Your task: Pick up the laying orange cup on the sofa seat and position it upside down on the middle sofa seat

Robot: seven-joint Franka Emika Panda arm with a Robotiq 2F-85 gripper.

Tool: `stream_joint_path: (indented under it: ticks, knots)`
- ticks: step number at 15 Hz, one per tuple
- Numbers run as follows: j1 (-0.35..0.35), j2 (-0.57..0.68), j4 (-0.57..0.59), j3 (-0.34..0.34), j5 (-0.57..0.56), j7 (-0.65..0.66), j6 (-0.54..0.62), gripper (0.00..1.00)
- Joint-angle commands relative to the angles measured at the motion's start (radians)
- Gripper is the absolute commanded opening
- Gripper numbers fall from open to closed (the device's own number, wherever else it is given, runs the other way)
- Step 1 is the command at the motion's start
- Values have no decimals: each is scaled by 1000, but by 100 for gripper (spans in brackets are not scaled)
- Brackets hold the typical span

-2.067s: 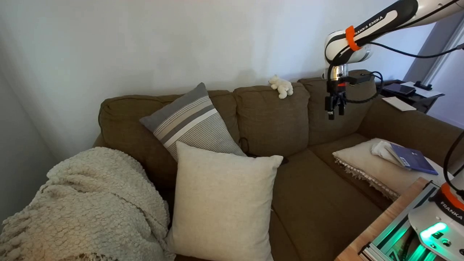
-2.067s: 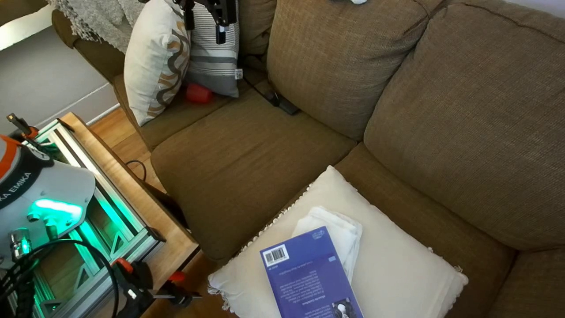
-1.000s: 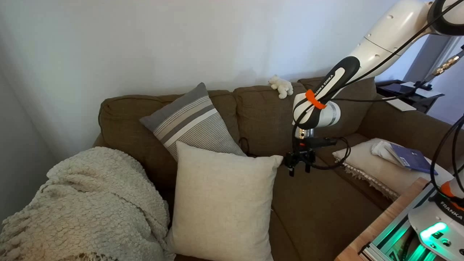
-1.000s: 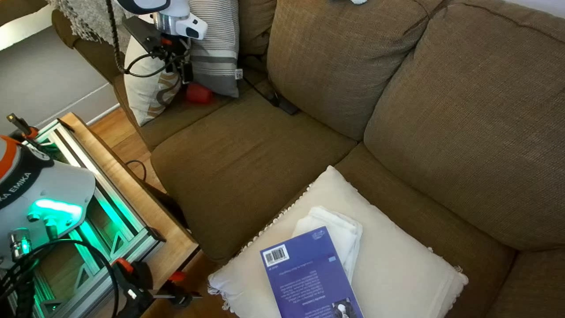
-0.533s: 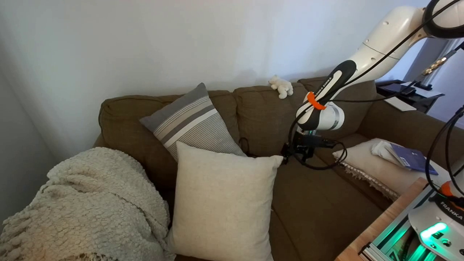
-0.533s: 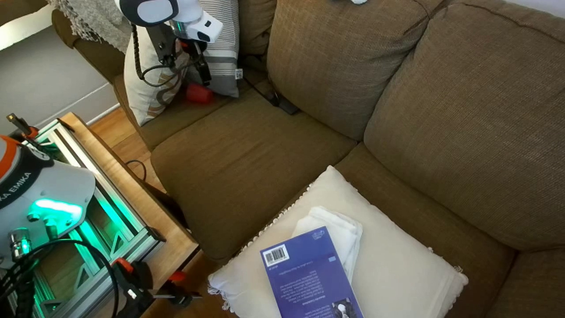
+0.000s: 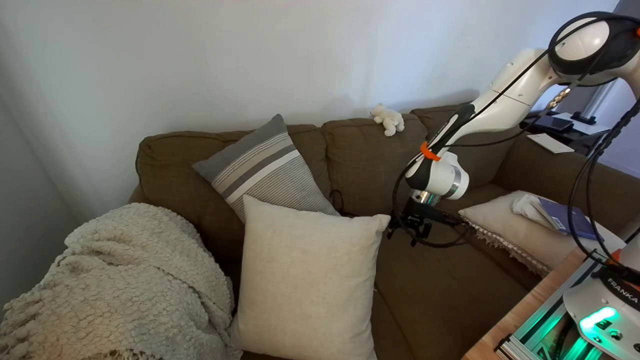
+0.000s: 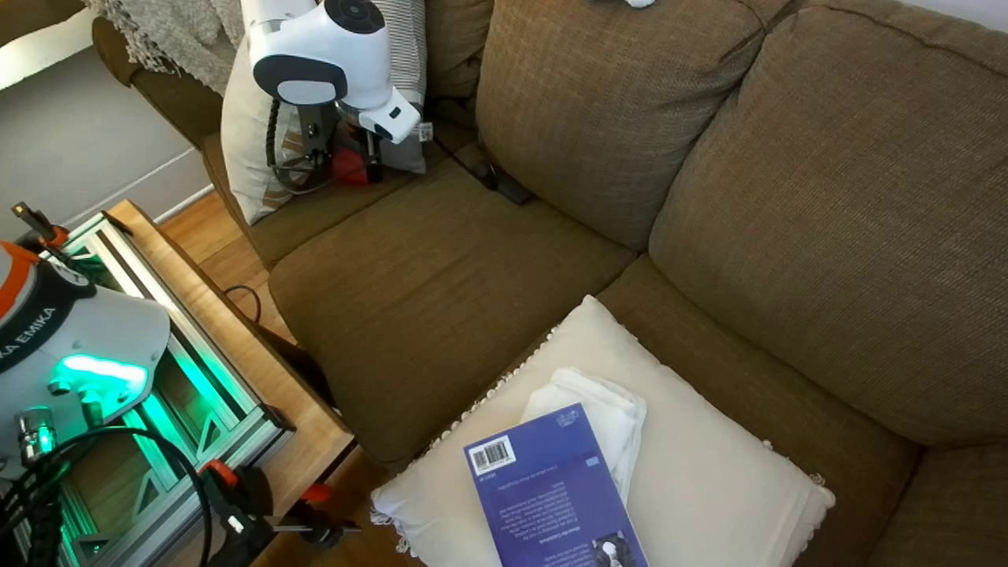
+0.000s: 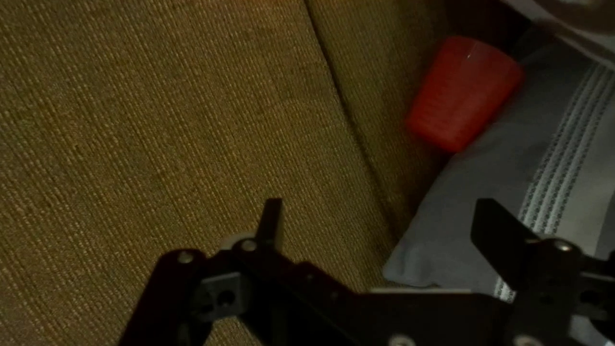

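Descending from high up, my black two-finger gripper has come down among the pillows, and over the latest half-second my jointed white arm has dipped further and tilted, so that in an exterior view I now partly cover the red-orange, tapered, plastic-looking cup. The cup itself has not shifted. I take this as the reach before the grasp: nothing is lifted, and both the turning over and the placing are still to do.

My fingers stand spread wide, with nothing between them. The cup lies on its side on the dark olive-brown fabric sofa seat, near the foot of the square cream pillow and just beside the grey striped pillow; whether it touches the grey one I cannot tell. In the wrist view it sits beyond my fingertips, up and to the right of the gap's centre, its wider end pointing away from me. I judge that I must move farther across the seam and lower before I squeeze. My target, the broad olive-brown middle sofa seat, fills that view's left side, just over the seam from the cup.
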Motion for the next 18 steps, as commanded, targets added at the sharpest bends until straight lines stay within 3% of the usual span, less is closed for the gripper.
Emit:
stream_joint_path:
  ticks: [1,4,8,11,13,15,17,18]
  knots:
    - [29,42,54,-44,12,91,-43,100]
    - [10,152,162,-60,20,119,-131,100]
    - [-104,331,345,26,32,-48,-181,100]
    - [-144,445,447,94,31,-150,-227,100]
    - [-112,482,480,87,5,-162,-341,100]
    - [-44,478,489,36,-17,-108,-480,100]
    - [16,465,481,-1,17,-50,-480,100]
    - [-14,457,466,18,32,-111,-469,100]
